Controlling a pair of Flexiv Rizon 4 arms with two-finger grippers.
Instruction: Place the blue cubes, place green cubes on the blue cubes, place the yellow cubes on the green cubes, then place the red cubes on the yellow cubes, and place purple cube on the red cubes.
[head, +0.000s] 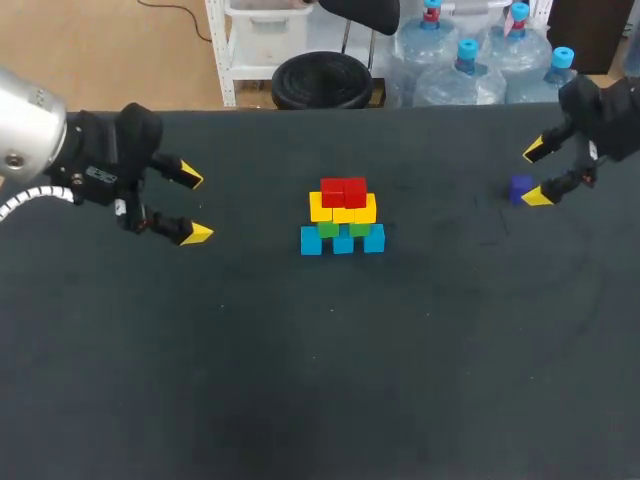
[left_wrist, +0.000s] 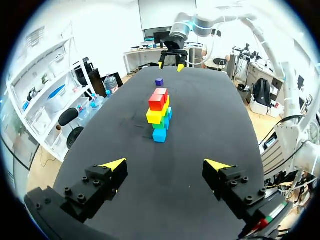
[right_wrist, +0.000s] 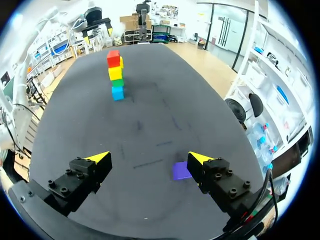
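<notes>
- Step in hand: fetch the purple cube (right_wrist: 181, 170); red cubes (head: 343, 191) top the stack.
- My right pincer (right_wrist: 148, 159) is wide, cube still below the fingers: centre, lower, then close.
- My left pincer (left_wrist: 166, 164) is wide, empty.

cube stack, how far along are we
Done: blue cubes, green cubes, yellow cubes and red cubes are stacked in tiers. In hand: nothing yet; the right gripper is open, its fingers still well above the purple cube, which lies on the table. Left: grasp it and set it on the red cubes.
</notes>
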